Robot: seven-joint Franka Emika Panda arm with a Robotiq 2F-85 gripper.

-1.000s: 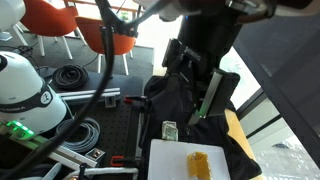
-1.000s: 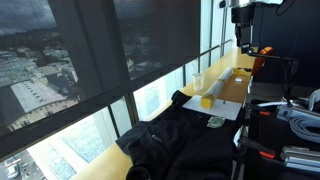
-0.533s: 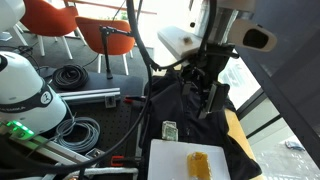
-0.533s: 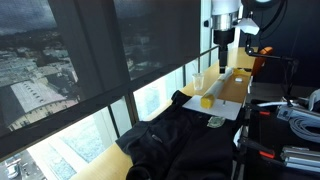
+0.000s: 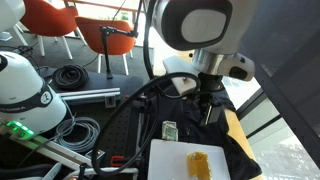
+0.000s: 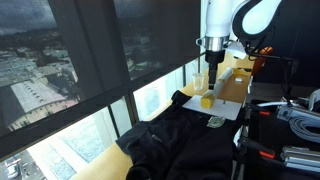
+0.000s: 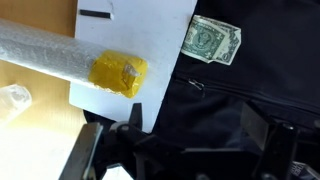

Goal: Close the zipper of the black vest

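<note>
The black vest (image 6: 180, 142) lies spread on the table, and also shows in an exterior view (image 5: 168, 104) and in the wrist view (image 7: 245, 88). A thin zipper line with a small metal pull (image 7: 194, 85) runs across it near the white board. My gripper (image 7: 199, 128) hangs above the vest, open and empty, with dark fabric between its fingers. In both exterior views the gripper (image 5: 208, 108) (image 6: 213, 74) is held over the vest's end next to the white board.
A white board (image 7: 150, 35) (image 5: 180, 160) (image 6: 228, 106) carries the yellow taped end of a clear wrapped tube. A dollar bill (image 7: 212, 40) (image 5: 171, 130) lies on the vest beside it. A clear cup (image 6: 199, 82) is nearby. Windows border the table.
The arm has swung over and come down from high above, bringing the gripper over the vest next to the white board. Nothing on the table has moved.
</note>
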